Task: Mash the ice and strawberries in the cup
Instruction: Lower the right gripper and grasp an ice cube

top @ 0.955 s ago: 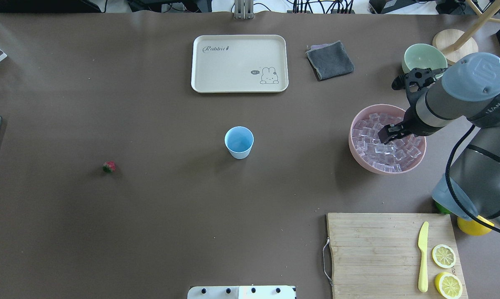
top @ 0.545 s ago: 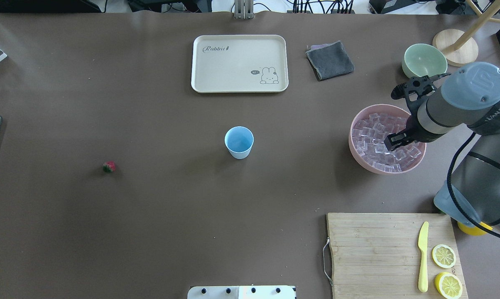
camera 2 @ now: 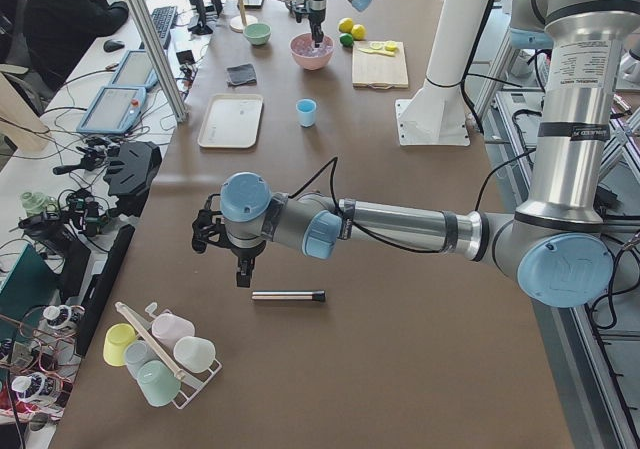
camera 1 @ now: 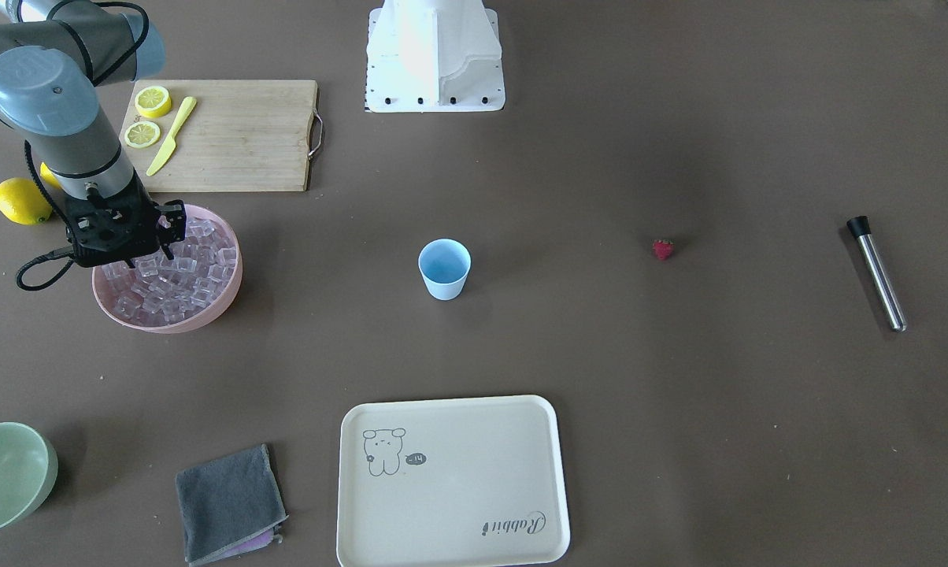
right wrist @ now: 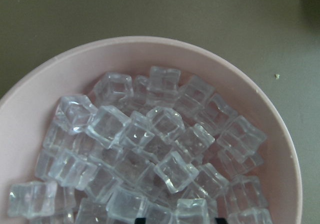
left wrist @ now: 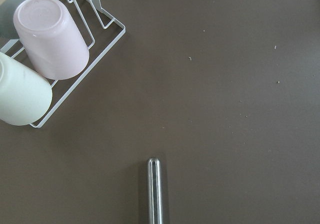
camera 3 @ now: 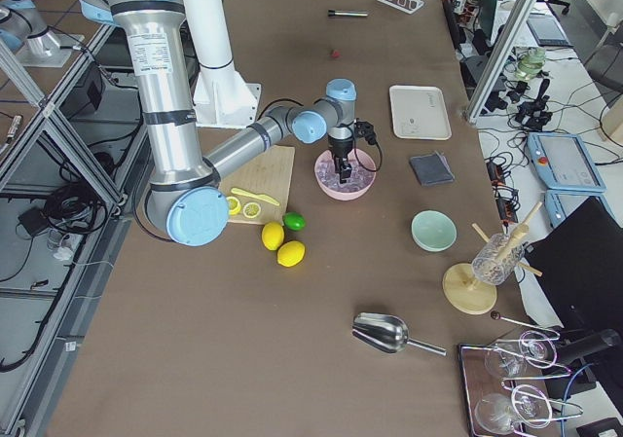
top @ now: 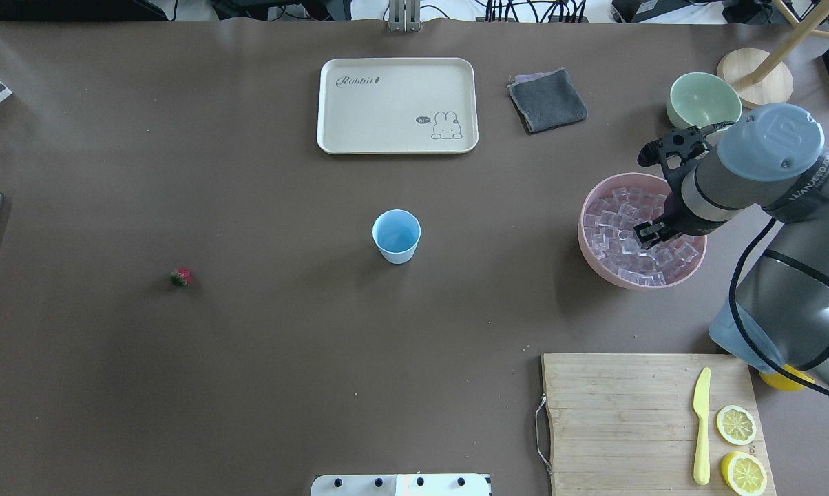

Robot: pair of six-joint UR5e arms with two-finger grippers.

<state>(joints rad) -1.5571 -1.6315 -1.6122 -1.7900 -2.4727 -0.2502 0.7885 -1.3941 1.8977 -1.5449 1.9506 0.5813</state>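
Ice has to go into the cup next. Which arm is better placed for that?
Right. The right end effector hangs open just over the ice in the pink bowl. The left end effector is at the table's far end by the metal rod, well away from that bowl and the cup.

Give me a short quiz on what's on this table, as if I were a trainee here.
1. True or false: the cup is empty.
2. The right gripper is over which thing?
A. the pink bowl
B. the tray
C. the cloth
3. What lies on the board beside the lemon halves?

Key: 1. True. 2. A. 3. A yellow knife.
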